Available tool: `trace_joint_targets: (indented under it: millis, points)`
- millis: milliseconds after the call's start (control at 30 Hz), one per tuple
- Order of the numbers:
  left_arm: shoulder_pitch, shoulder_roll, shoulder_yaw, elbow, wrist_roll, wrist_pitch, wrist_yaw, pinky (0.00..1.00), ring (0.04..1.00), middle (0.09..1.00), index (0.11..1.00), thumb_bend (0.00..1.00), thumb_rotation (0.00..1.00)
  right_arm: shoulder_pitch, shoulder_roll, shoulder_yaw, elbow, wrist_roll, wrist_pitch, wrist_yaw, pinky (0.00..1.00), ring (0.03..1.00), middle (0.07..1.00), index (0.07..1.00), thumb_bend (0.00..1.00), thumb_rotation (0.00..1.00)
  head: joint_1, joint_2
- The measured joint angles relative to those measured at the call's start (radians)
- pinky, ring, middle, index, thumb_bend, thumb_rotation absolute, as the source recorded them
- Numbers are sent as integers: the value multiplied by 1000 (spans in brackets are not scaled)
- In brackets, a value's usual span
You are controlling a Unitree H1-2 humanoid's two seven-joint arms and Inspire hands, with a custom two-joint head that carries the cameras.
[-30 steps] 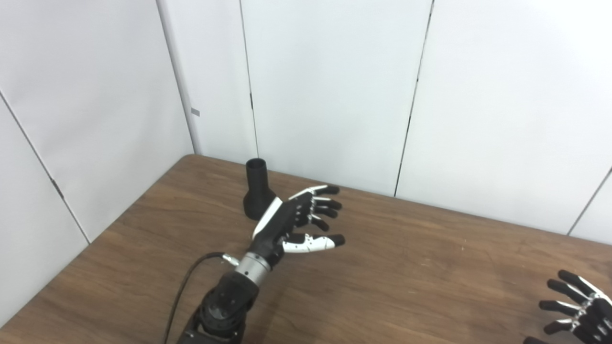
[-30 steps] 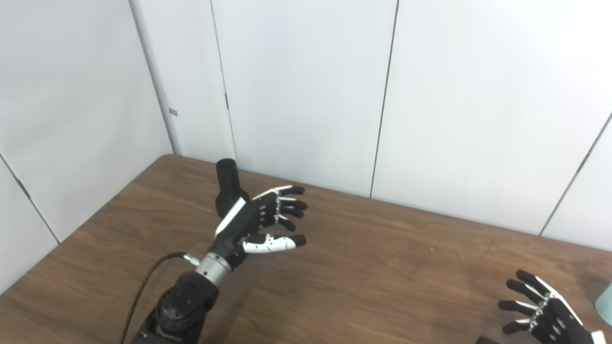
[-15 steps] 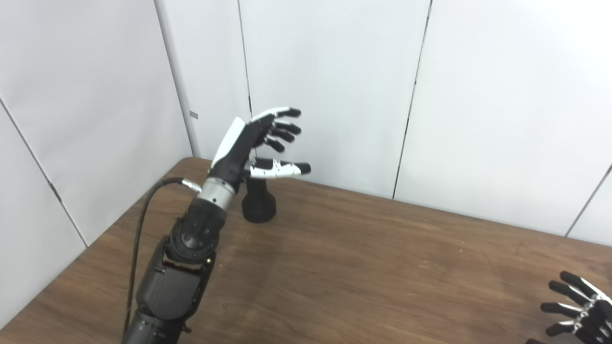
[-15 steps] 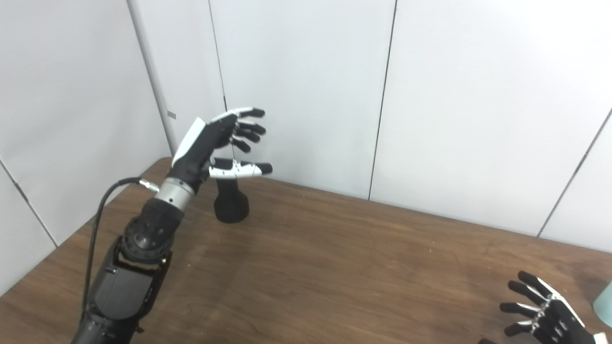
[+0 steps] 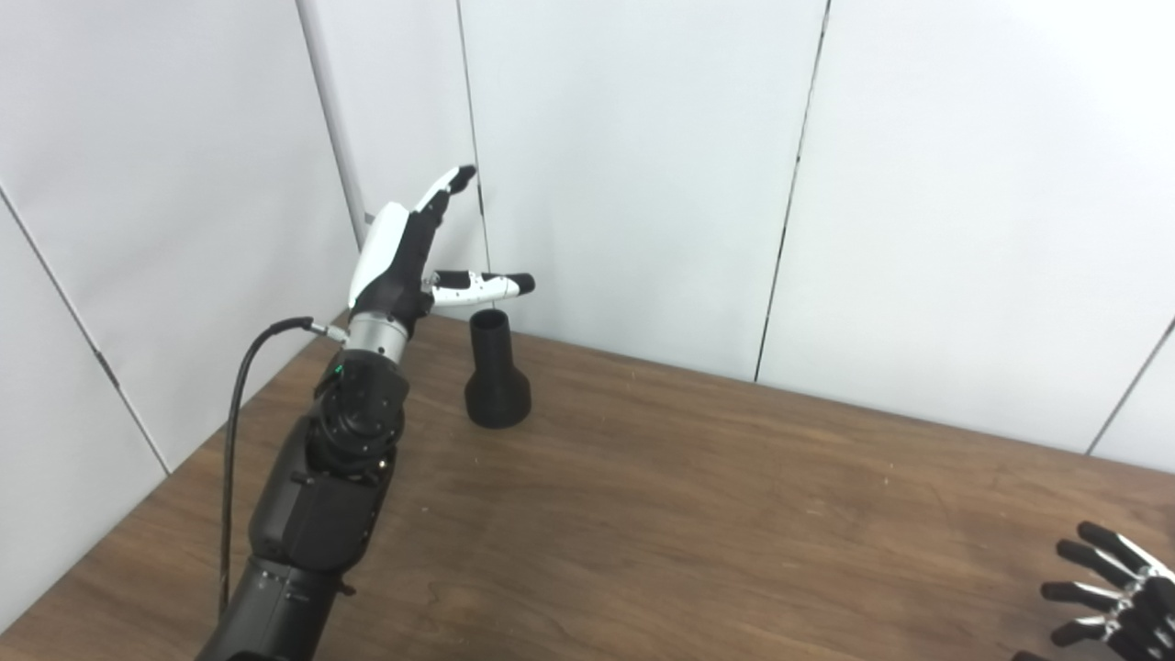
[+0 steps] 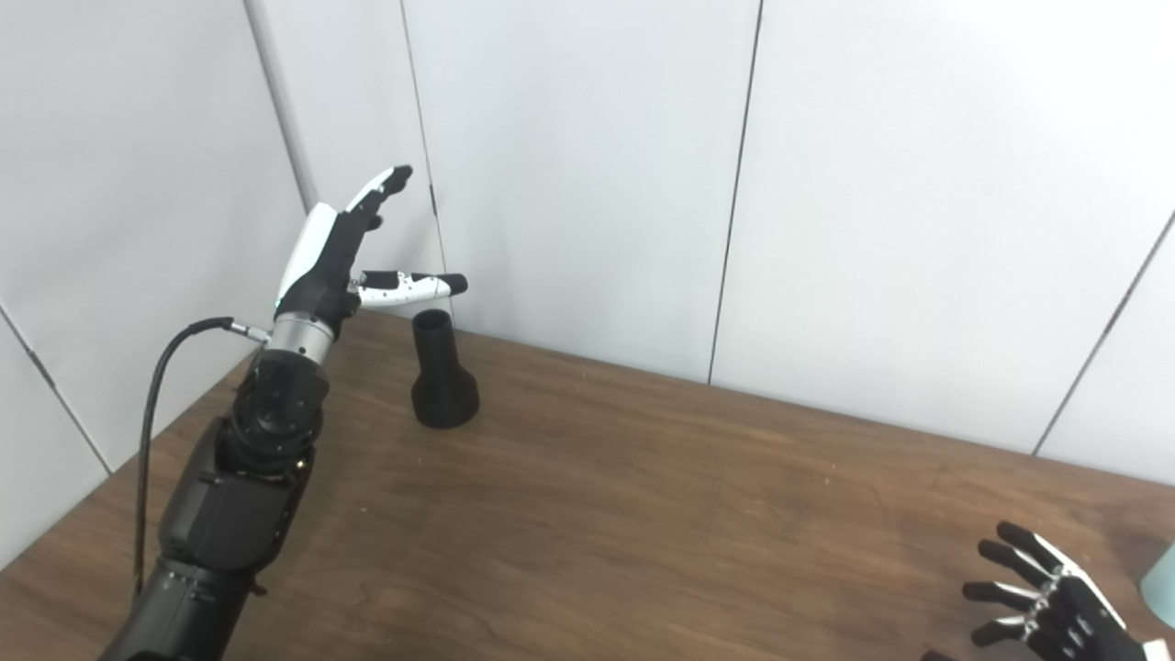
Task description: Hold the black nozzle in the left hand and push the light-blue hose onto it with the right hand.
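Black nozzle (image 5: pixel 497 377): matte, funnel-shaped, upright on its wide flared base, narrow open neck pointing up; near the far left corner of the wooden table (image 5: pixel 698 514), touching nothing else. Light-blue hose (image 6: pixel 1160 571): only a pale sliver at the right edge of the right eye view, rest out of sight.

Your left hand (image 5: pixel 397 255) is raised high on its upright forearm, empty, with the fingers (image 5: pixel 447 186) stretched up and away and the thumb (image 5: pixel 484 285) pointing out sideways to the right. Your right hand (image 6: pixel 1049 599) sits low at the near right corner, fingers spread apart and holding nothing, with most of its arm out of view.
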Motion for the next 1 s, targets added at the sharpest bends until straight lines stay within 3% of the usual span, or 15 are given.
trace_joint_targets:
  millis: [300,500,733,1000]
  points:
    - [-15,70,-78,21,38,144,-117,1000,1000,993,1000,1000,307,0,-1,-1,3,1,-1,1,401,614,762,789,708,0,1,6]
    - [-19,63,-66,72,81,151,-182,1000,1000,962,988,1000,332,1,-2,-1,0,1,-1,1,405,614,761,789,708,0,1,12]
    - [-15,36,-4,82,145,151,-245,1000,1000,989,985,1000,344,1,-5,-3,0,3,-1,2,405,613,761,788,709,0,1,17]
    - [19,-16,2,123,162,153,-248,1000,1000,1000,976,1000,313,2,-6,-4,-1,4,-1,3,408,612,766,796,699,0,6,28]
